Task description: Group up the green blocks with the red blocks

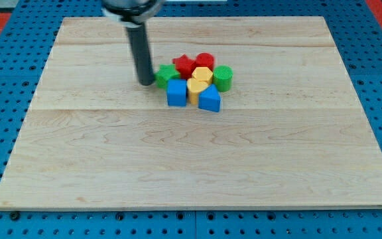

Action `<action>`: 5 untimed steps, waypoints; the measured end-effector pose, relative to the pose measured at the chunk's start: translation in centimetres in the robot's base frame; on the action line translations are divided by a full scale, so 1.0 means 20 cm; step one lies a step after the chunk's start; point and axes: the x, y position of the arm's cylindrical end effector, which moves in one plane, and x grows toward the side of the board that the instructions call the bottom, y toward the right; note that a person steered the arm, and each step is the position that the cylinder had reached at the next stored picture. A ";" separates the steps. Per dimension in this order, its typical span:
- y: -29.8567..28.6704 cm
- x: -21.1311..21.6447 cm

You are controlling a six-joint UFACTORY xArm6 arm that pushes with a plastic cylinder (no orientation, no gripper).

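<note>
Blocks all bunched up on the tabletop (111, 166)

My tip (145, 83) sits just left of the green block (165, 74); red star (185, 64) and red block (205, 61) behind, green cylinder (223, 78) rightmost, yellow blocks (200, 79) middle, blue cube (176, 93) and blue block (209, 99) in front.

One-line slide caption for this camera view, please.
My tip rests left of a tight cluster: green blocks, red blocks, yellow, blue.

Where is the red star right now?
The red star sits at the cluster's top, above the board's middle, touching the red round block on its right, with the green block below-left.
</note>
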 end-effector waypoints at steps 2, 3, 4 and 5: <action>0.23 -0.15; 0.46 -0.15; 0.58 -0.15; 0.52 -0.08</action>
